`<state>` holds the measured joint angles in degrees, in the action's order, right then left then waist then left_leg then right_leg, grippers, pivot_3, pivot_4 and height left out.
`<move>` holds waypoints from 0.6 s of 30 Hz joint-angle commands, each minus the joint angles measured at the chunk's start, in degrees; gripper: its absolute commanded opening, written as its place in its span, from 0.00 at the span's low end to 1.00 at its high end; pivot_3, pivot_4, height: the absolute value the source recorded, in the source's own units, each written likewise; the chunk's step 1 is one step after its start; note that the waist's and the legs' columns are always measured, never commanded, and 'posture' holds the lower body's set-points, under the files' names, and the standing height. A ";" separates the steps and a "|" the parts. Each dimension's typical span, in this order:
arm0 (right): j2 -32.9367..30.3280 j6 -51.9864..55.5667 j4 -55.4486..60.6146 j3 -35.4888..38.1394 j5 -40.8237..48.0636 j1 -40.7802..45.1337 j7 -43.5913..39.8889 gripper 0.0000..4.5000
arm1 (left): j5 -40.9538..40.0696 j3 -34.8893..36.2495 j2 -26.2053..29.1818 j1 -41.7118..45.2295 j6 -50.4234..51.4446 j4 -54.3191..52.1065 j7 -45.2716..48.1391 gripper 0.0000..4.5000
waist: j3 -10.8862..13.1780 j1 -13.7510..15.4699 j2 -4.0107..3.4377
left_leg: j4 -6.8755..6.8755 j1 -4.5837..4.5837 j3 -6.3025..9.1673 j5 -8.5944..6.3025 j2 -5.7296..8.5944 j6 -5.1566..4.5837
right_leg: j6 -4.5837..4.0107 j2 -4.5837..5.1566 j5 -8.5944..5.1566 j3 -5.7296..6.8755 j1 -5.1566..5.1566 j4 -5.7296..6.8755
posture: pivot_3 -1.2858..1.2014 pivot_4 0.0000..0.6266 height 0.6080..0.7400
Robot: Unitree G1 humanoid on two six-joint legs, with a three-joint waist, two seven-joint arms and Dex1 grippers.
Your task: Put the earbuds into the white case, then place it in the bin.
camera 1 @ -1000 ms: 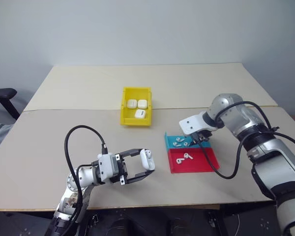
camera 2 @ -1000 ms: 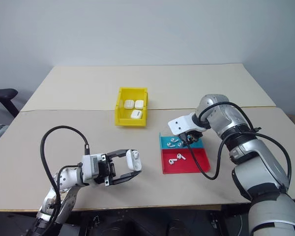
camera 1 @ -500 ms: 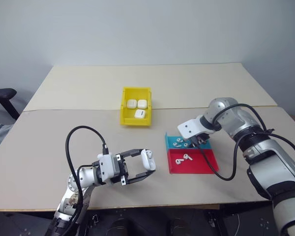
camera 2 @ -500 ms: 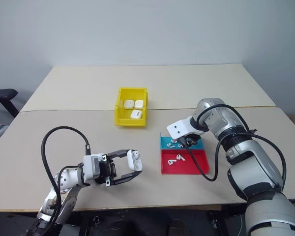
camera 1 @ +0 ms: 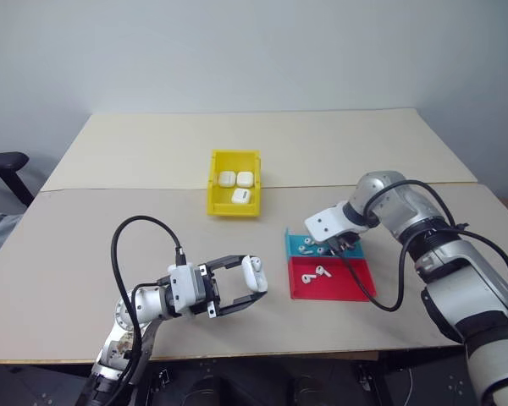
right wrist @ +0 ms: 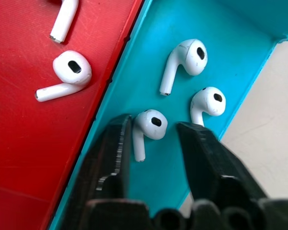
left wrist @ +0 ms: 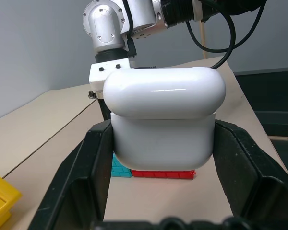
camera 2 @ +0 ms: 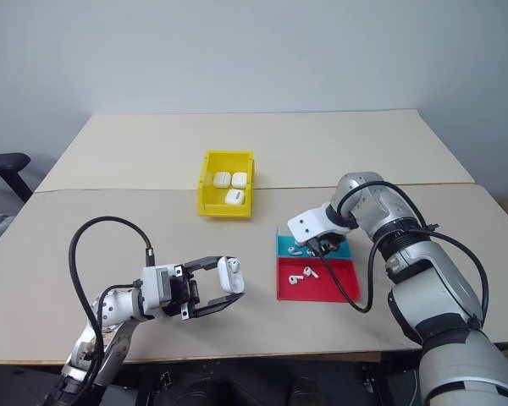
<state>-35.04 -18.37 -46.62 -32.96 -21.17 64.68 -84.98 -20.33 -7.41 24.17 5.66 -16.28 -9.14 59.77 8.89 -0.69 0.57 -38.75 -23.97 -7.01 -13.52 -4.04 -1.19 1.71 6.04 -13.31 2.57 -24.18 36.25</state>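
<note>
Beige table carries everything; yellow bin sits far-centre with three shut cases already inside, so it reads as the drop point for finished ones and stays well apart from both arms.

Tray sits right of centre, near the right arm; two compartments, blue far and red near, apparently the supply of loose earbuds.

Left gripper is near-left over the table, pointing toward the tray; clamped tight on a case, fingers pressed on its two sides; lid looks open in the wrist view, hinge side hard to tell. Held up off the table and angled at the tray, I'd guess so the right arm has a short carry to it; lid won't need opening first, my judgement.

Right gripper points steeply down into the blue compartment; jaws part-open, straddling one earbud, nothing gripped yet; one finger runs along the divider between red and blue, the other sits between that bud and the next. Straddle looks like a pre-grasp: bud's head is between the tips, stem lying toward the divider side.

Other buds: two more in the blue, both just beside the target; the closer one nearly touches the outer finger, so closing could nudge it. Red holds one whole bud and another's stem at the view's edge.

Risk: glossy, tiny, flat on the tray floor; easy to squirt out on closing.
</note>
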 commanded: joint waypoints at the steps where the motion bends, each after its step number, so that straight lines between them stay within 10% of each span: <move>1: -0.67 -1.01 0.68 1.14 -0.07 1.01 -0.64 0.42 | -0.15 -0.02 0.11 0.08 -1.41 -2.11 -0.33 0.62 | 0.00 0.00 0.00 | 0.01 0.01 0.00 0.00 0.00 0.00 | 0.00 0.00 0.00 0.00 0.00 0.00 | 0.52 0.24 1.00; 18: -1.23 -2.99 0.93 1.26 -0.09 -0.06 -0.28 0.34 | -0.01 -0.13 0.11 0.50 -1.47 -1.86 -0.53 0.62 | 0.00 -0.01 0.00 | 0.00 0.01 0.00 0.01 0.00 0.01 | 0.00 0.00 0.00 0.00 0.00 0.01 | 0.52 0.24 1.00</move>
<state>-35.38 -20.17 -46.61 -32.94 -21.55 64.53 -84.77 -20.33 -7.61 24.18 5.69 -16.31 -9.14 59.56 8.89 -0.70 0.57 -38.75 -23.96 -7.01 -13.52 -4.04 -1.18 1.71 6.04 -13.30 2.57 -24.17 36.26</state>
